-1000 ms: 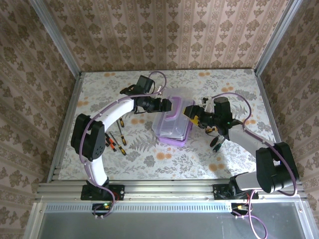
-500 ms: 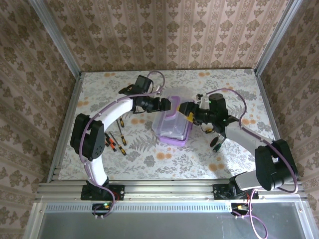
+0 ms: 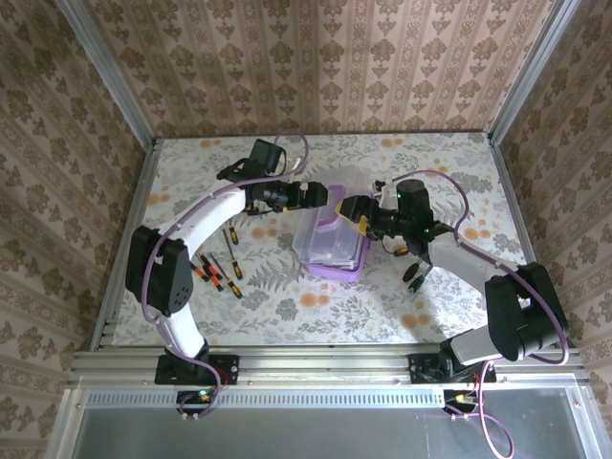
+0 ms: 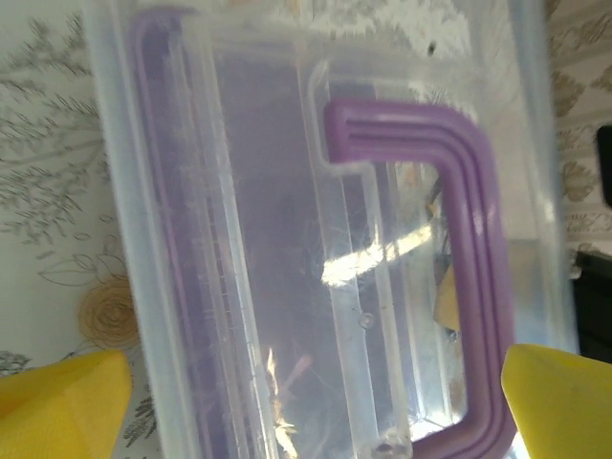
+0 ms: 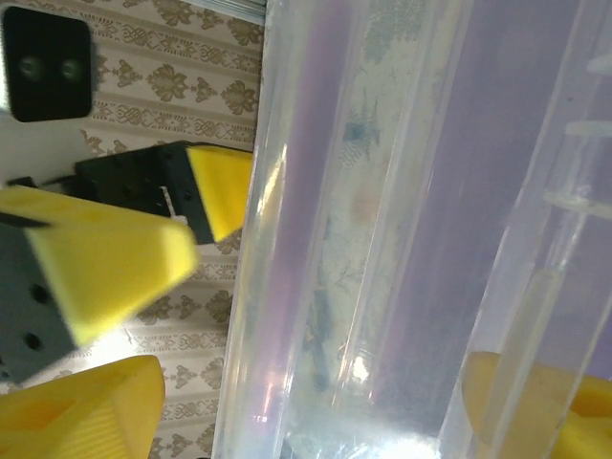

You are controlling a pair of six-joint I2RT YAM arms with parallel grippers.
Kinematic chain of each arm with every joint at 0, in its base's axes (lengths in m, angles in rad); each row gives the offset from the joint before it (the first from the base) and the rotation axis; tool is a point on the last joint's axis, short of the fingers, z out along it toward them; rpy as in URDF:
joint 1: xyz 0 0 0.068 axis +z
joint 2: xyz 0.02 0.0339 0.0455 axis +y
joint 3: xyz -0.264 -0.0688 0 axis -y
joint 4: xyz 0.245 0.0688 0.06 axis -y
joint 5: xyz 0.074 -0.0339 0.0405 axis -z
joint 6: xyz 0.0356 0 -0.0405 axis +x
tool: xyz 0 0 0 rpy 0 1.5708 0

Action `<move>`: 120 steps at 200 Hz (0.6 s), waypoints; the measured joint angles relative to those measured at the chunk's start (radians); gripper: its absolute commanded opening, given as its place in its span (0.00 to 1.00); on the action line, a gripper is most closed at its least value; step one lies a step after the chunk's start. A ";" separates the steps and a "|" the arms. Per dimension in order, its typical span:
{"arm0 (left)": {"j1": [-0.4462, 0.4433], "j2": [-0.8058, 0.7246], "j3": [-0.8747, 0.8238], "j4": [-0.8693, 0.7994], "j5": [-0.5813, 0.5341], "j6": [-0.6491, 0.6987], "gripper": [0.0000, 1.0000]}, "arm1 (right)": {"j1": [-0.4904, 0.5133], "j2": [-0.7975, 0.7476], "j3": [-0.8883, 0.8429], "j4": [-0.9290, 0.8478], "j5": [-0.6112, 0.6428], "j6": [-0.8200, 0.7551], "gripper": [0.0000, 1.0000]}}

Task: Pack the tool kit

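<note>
The purple box (image 3: 335, 271) sits about mid-table (image 3: 316, 311) on the floral cloth, between the two arms. Its clear lid (image 3: 320, 229) with the purple handle (image 3: 331, 219) is on top. From above it looks tipped up at the far end, but I honestly can't tell how far off the box it is.

The left gripper (image 3: 321, 196) points in from the left at the lid's far-left corner. In the left wrist view its yellow fingers (image 4: 62, 397) are spread wide, one at each bottom corner, with the lid and handle right in front and between them. The jaws are wide open and nothing is clamped as far as I can see. Whether a pad brushes the plastic, can't say.

The right gripper (image 3: 352, 207) points in from the right, just beside the left one, at the lid's far-right edge. In the right wrist view its fingers (image 5: 81, 411) are wide apart too, and the lid's clear edge runs up between them. One finger sits out in the open left of the plastic, and the other shows through it. So it straddles the edge with a gap on one side and isn't pinching. The left gripper's yellow pads (image 5: 220, 186) show top left there.

The screwdrivers (image 3: 218, 275) lie loose on the table left of the box, by the left arm, well apart from both grippers. A small dark thing (image 3: 416, 274) lies under the right arm, too small to tell what.
</note>
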 measured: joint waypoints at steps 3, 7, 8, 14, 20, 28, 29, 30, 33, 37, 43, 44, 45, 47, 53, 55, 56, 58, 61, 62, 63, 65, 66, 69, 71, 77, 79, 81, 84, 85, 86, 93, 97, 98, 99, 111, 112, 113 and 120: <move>0.005 -0.005 0.000 0.000 0.000 0.000 1.00 | 0.000 0.000 0.002 -0.001 0.000 0.000 0.83; 0.014 -0.012 0.000 0.000 0.000 0.000 1.00 | 0.000 0.000 0.003 -0.002 0.000 0.000 0.83; 0.015 -0.013 0.000 0.000 -0.001 0.000 1.00 | 0.000 0.000 0.003 -0.002 0.000 0.000 0.83; 0.028 -0.024 0.000 0.000 -0.003 0.000 1.00 | 0.000 0.000 0.006 -0.004 0.000 0.000 0.83; 0.041 -0.033 0.000 -0.001 -0.010 0.000 1.00 | 0.000 0.000 0.011 -0.008 0.000 -0.001 0.83; 0.059 -0.044 0.000 -0.004 -0.025 0.000 1.00 | 0.000 0.000 0.019 -0.017 0.000 -0.003 0.83; 0.060 -0.045 0.000 -0.004 -0.026 0.000 1.00 | 0.000 0.000 0.020 -0.018 0.000 -0.003 0.83; 0.062 -0.046 0.000 -0.005 -0.028 0.000 1.00 | 0.000 0.000 0.021 -0.019 0.000 -0.004 0.83; 0.070 -0.049 0.000 -0.009 -0.040 0.000 1.00 | 0.000 0.000 0.025 -0.023 0.000 -0.005 0.83; 0.078 -0.053 0.000 -0.013 -0.050 0.000 1.00 | 0.000 -0.001 0.031 -0.030 0.000 -0.005 0.83; 0.089 -0.056 0.001 -0.023 -0.070 0.001 1.00 | 0.001 -0.001 0.039 -0.038 0.000 -0.008 0.83; 0.092 -0.056 0.001 -0.024 -0.074 0.001 1.00 | 0.002 -0.001 0.042 -0.040 0.000 -0.009 0.83; 0.093 -0.056 0.001 -0.026 -0.077 0.001 1.00 | 0.002 -0.001 0.043 -0.040 0.000 -0.009 0.83; 0.097 -0.056 0.001 -0.031 -0.086 0.002 1.00 | 0.002 -0.001 0.047 -0.045 0.000 -0.010 0.83; 0.106 -0.056 0.002 -0.043 -0.106 0.005 1.00 | 0.003 -0.001 0.058 -0.055 0.000 -0.013 0.83; 0.109 -0.056 0.003 -0.046 -0.114 0.005 1.00 | 0.003 -0.001 0.062 -0.059 0.000 -0.013 0.83; 0.111 -0.056 0.003 -0.047 -0.116 0.005 1.00 | 0.003 -0.001 0.064 -0.061 0.000 -0.014 0.83; 0.113 -0.055 0.003 -0.053 -0.123 0.006 1.00 | 0.003 -0.001 0.067 -0.063 0.000 -0.015 0.83; 0.116 -0.052 0.005 -0.061 -0.133 0.008 1.00 | 0.003 -0.001 0.072 -0.066 -0.001 -0.017 0.83; 0.118 -0.051 0.006 -0.064 -0.137 0.008 1.00 | 0.004 -0.001 0.075 -0.068 -0.001 -0.017 0.83; 0.118 -0.051 0.006 -0.066 -0.139 0.009 1.00 | 0.005 -0.001 0.076 -0.068 -0.001 -0.018 0.83; 0.119 -0.049 0.008 -0.072 -0.145 0.010 1.00 | 0.005 -0.001 0.080 -0.071 -0.001 -0.020 0.83; 0.119 -0.048 0.008 -0.074 -0.147 0.010 1.00 | 0.005 -0.001 0.082 -0.073 -0.001 -0.021 0.83; 0.121 -0.044 0.011 -0.085 -0.156 0.013 1.00 | 0.006 -0.002 0.086 -0.076 -0.001 -0.023 0.83; 0.122 -0.042 0.013 -0.088 -0.160 0.013 1.00 | 0.006 -0.002 0.090 -0.079 0.000 -0.025 0.83; 0.122 -0.032 0.018 -0.100 -0.173 0.018 1.00 | 0.008 -0.002 0.101 -0.088 -0.001 -0.030 0.83; 0.122 -0.029 0.020 -0.105 -0.178 0.019 1.00 | 0.009 -0.002 0.104 -0.089 -0.001 -0.031 0.83; 0.122 -0.026 0.021 -0.107 -0.181 0.019 1.00 | 0.010 -0.002 0.107 -0.090 -0.001 -0.032 0.83; 0.122 -0.021 0.023 -0.112 -0.187 0.021 1.00 | 0.011 -0.002 0.111 -0.093 -0.001 -0.033 0.83; 0.122 -0.020 0.023 -0.113 -0.188 0.021 1.00 | 0.012 -0.002 0.114 -0.095 0.000 -0.034 0.83; 0.122 -0.018 0.024 -0.115 -0.191 0.023 1.00 | 0.012 -0.002 0.115 -0.096 -0.001 -0.034 0.83; 0.122 -0.006 0.028 -0.128 -0.202 0.025 1.00 | 0.016 -0.002 0.125 -0.101 -0.001 -0.036 0.83; 0.122 -0.001 0.029 -0.134 -0.207 0.027 1.00 | 0.019 -0.002 0.132 -0.108 0.000 -0.038 0.83; 0.122 0.001 0.029 -0.135 -0.209 0.027 1.00 | 0.019 -0.002 0.134 -0.109 -0.001 -0.038 0.83; 0.122 0.002 0.029 -0.136 -0.209 0.027 1.00 | 0.020 -0.002 0.135 -0.109 -0.001 -0.038 0.83; 0.122 0.022 0.033 -0.153 -0.227 0.032 1.00 | 0.029 -0.001 0.153 -0.115 0.000 -0.040 0.83; 0.122 0.023 0.033 -0.154 -0.227 0.032 1.00 | 0.029 -0.001 0.153 -0.115 0.000 -0.040 0.83; 0.122 0.026 0.033 -0.155 -0.230 0.034 1.00 | 0.031 0.000 0.155 -0.115 0.000 -0.040 0.83; 0.122 0.037 0.035 -0.163 -0.240 0.038 1.00 | 0.037 0.002 0.164 -0.117 0.000 -0.042 0.83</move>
